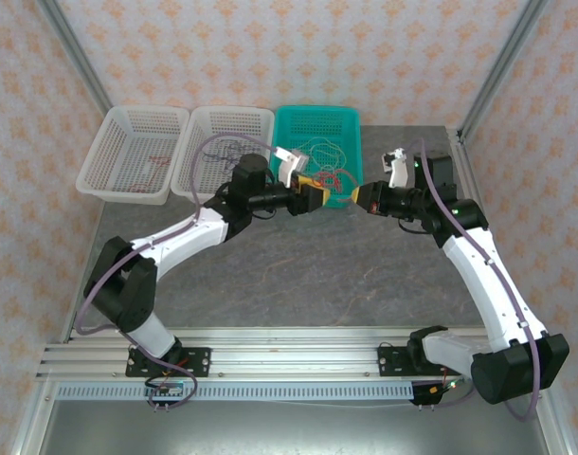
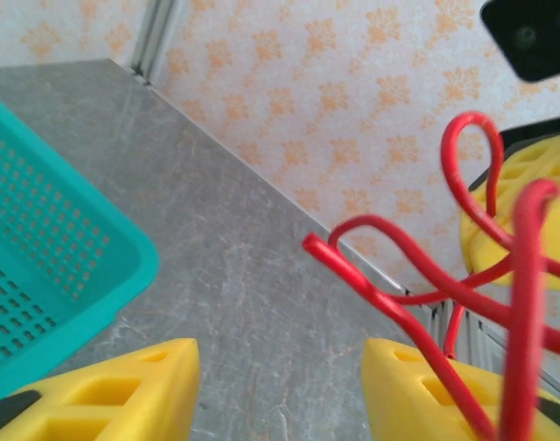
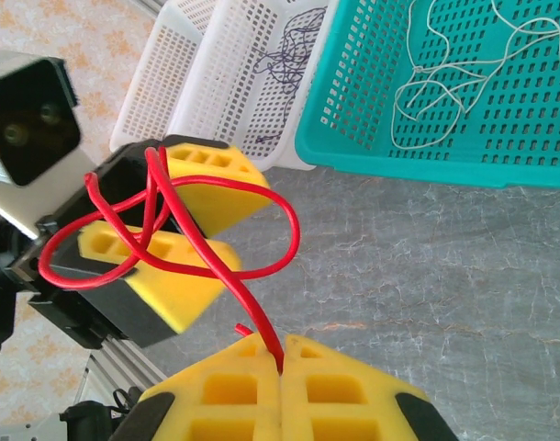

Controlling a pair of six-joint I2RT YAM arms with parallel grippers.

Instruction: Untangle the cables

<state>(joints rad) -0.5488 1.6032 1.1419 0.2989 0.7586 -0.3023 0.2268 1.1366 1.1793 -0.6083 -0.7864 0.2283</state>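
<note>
Red cable (image 3: 252, 317) is what both arms are busy with here. The right gripper (image 3: 282, 354) is clenched tight on it, the 2 yellow fingers pressed flat together with the wire coming out right at the tips. From that pinch the wire climbs forward and to the left, swings into a big loop, and drapes over the left gripper (image 3: 239, 230), which sits just ahead of the right one, nearly tip to tip.

The left gripper's jaws stand apart with a clear gap. From its own wrist camera the red wire lies across the right-hand finger (image 2: 427, 386) and curls up beyond it in 2 or 3 loops, but nothing looks pinched, so I'd call it released.

Beyond both grippers, the cream-white cable (image 3: 445, 73) lies loosely tangled in the teal basket (image 3: 399, 165). The dark purple cable (image 3: 285, 50) is in the white basket (image 3: 252, 92) next to it, off to the left of the right gripper. Both grippers hover over the grey table (image 3: 427, 276).
</note>
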